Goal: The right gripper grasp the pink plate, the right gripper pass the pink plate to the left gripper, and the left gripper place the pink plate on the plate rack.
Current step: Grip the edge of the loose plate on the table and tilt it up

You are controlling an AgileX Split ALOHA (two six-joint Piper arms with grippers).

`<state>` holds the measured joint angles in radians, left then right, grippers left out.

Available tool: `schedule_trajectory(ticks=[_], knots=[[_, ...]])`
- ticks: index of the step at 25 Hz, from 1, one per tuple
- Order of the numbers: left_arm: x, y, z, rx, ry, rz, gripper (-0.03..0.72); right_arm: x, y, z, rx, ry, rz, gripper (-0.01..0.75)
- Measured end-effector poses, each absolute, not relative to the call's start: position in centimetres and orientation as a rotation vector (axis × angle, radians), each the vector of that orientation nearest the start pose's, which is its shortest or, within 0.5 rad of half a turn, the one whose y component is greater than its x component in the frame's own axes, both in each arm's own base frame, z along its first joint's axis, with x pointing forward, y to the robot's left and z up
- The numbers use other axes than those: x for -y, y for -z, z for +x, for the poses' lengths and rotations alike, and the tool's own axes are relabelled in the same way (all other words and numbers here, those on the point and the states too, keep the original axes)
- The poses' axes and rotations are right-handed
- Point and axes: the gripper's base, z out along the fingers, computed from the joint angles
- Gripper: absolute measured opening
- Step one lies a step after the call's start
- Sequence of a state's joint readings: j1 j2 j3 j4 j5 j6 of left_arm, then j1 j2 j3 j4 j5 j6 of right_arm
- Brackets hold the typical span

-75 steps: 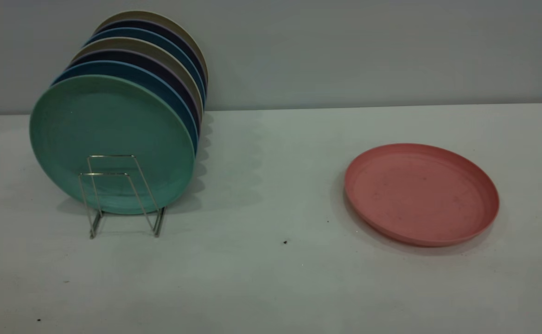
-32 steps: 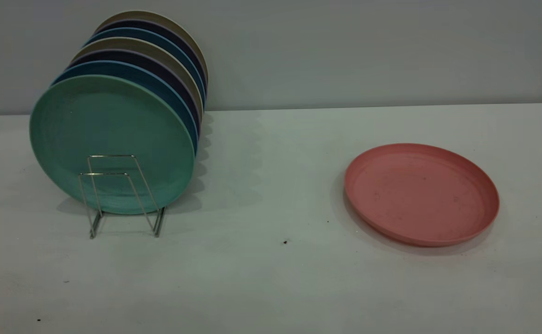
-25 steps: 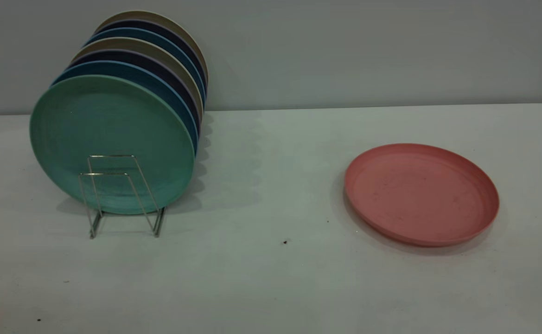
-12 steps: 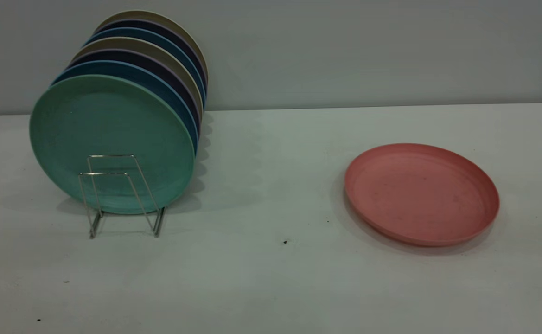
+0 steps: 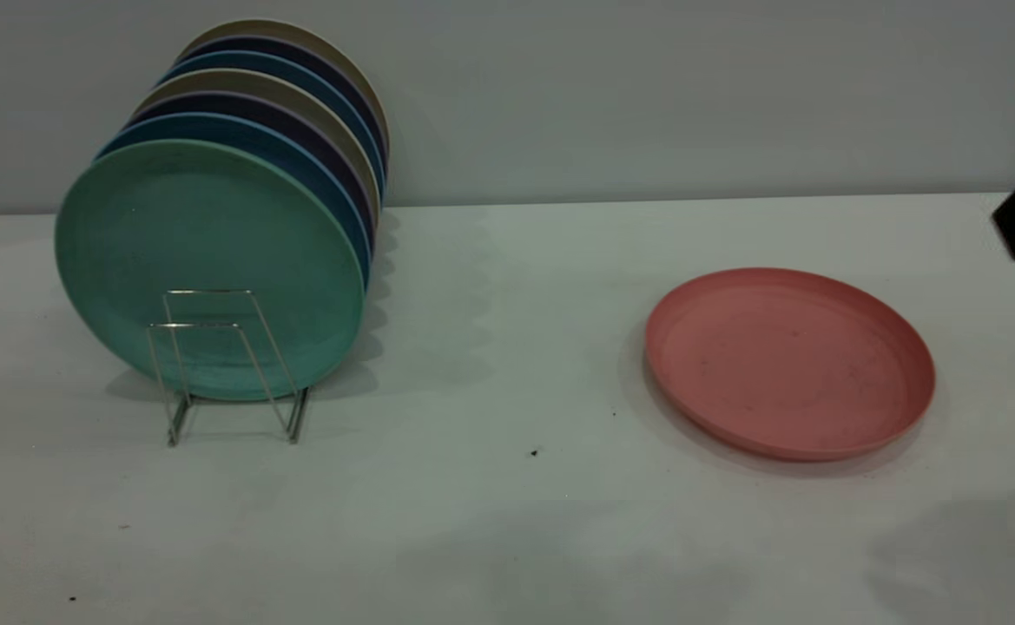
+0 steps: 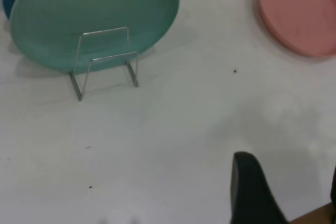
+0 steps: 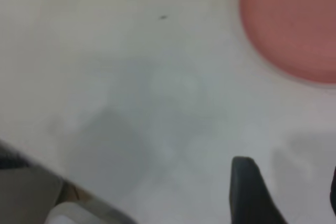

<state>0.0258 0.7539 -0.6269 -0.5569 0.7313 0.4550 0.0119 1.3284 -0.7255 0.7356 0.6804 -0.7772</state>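
Pink plate [image 5: 789, 363] flat on table, right side — right gripper [image 7: 283, 192] near its right edge, jaws apart, empty. Left gripper [image 6: 283, 192] likewise gaping, farther off.

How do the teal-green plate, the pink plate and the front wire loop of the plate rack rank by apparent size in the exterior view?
1. The teal-green plate looks largest, but it stands upright, facing the camera.
2. The pink plate lies flat and foreshortened, so the two may be equal in size.
3. The front loop of the plate rack is clearly smallest.
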Motion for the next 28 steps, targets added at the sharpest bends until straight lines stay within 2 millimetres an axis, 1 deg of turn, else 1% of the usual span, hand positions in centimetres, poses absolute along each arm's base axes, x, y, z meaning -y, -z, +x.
schedule_trajectory(ticks=[3,5,8,10,13,17,19,24,28], knots=[[2.9,-30.2,13.9,-2.225,0.375,0.197,0.393,-2.4,-20.6,26.9,-2.61,-0.529,-0.266,0.389],[2.8,-30.2,13.9,-2.224,0.373,0.2,0.393,-1.0,-19.2,28.5,-2.639,-0.58,-0.189,0.389],[2.8,-30.2,13.9,-2.223,0.372,0.201,0.393,0.6,-17.3,30.5,-2.638,-0.705,-0.124,0.389],[2.8,-30.2,13.9,-2.223,0.371,0.203,0.393,1.2,-16.1,31.6,-2.629,-0.75,-0.103,0.389],[2.8,-30.2,13.9,-2.223,0.371,0.203,0.393,1.9,-14.1,32.8,-2.649,-0.746,-0.083,0.389],[2.8,-30.2,13.9,-2.223,0.371,0.203,0.393,2.7,-11.2,34.3,-2.686,-0.684,-0.045,0.389],[2.8,-30.2,13.9,-2.222,0.371,0.204,0.393,3.0,-10.1,35.1,-2.696,-0.663,-0.03,0.389],[2.8,-30.2,13.9,-2.222,0.371,0.204,0.393,3.5,-8.1,37.0,-2.702,-0.649,-0.013,0.389],[2.8,-30.2,13.9,-2.222,0.371,0.204,0.393,3.9,-6.5,38.1,-2.707,-0.622,0.023,0.389]])
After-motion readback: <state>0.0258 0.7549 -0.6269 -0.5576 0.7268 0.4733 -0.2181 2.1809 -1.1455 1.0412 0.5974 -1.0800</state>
